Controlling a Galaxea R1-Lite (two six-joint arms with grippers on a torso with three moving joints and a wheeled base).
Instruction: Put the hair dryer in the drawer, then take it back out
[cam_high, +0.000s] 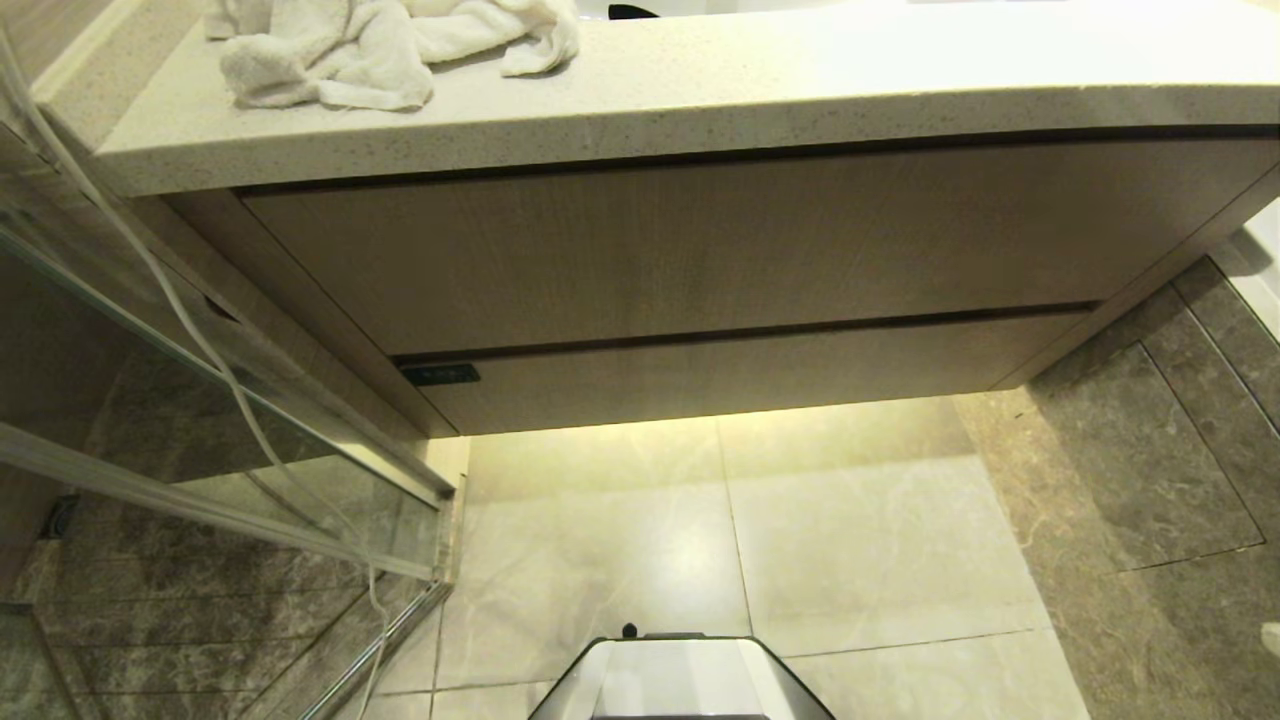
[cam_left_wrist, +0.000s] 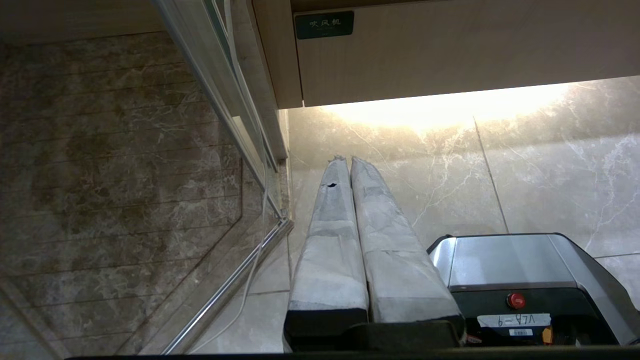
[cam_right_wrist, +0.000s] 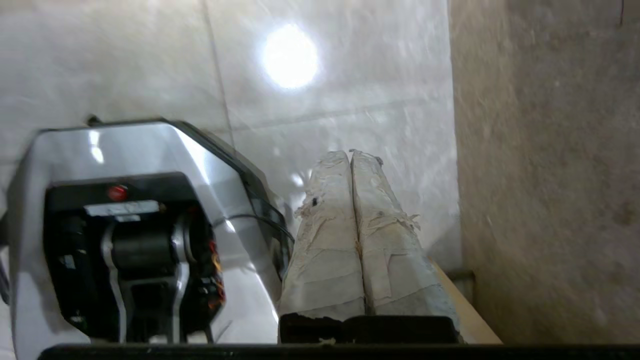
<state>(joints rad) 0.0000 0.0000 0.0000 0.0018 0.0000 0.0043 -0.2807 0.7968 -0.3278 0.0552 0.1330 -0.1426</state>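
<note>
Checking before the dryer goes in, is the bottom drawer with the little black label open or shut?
Shut. The drawer front sits flush with the panel above it, only a thin dark seam between them, and none of its interior shows.

The wide, shallow beige wood-grain drawer (cam_high: 740, 375) sat fully shut, its front flush under the taller plain wood-grain panel (cam_high: 690, 255), a thin dark gap between them. A small black label (cam_high: 440, 375) with pale characters sat at the drawer's upper front corner on the glass-partition side. The hair dryer was nowhere visible
</note>
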